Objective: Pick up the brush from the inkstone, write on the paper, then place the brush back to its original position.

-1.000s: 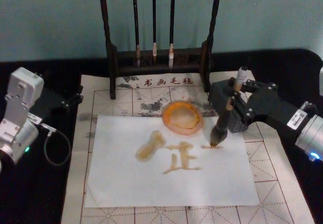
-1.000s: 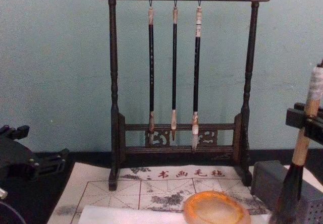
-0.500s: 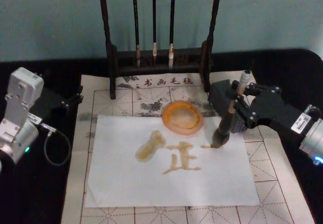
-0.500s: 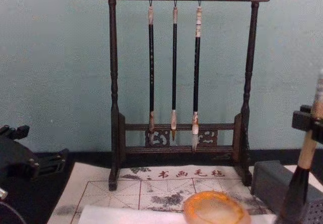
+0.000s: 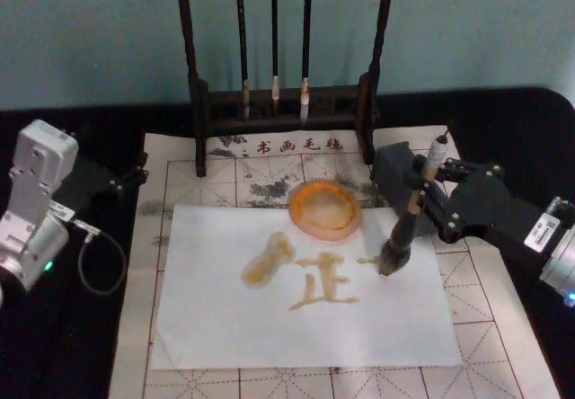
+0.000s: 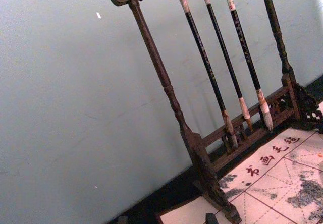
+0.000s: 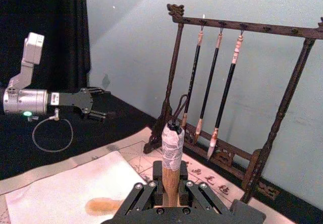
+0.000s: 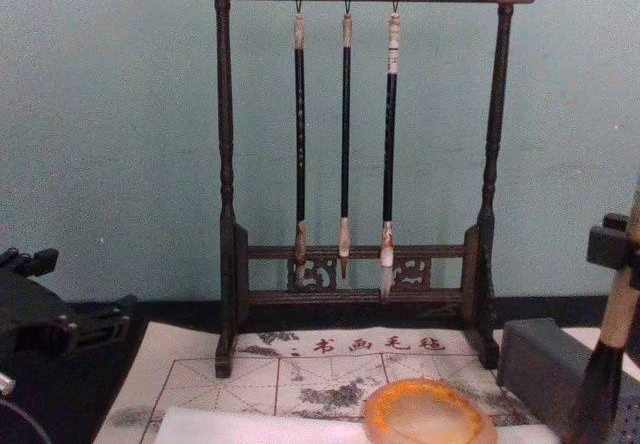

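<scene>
Right pincer (image 5: 420,203) clamped on brush (image 5: 401,235) handle, tuft on paper (image 5: 269,327), right of inkstone (image 5: 325,208)

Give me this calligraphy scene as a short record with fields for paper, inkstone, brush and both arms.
Paper: white, on the mat, bearing amber strokes and a blot
Inkstone: at the paper's far edge, no brush on it
Brush: steeply tilted, tip at the paper, right of the strokes
Right pincer: shut on the brush's handle
Left pincer: parked left of the mat
Rack: at the mat's far end, three thin brushes hanging
</scene>
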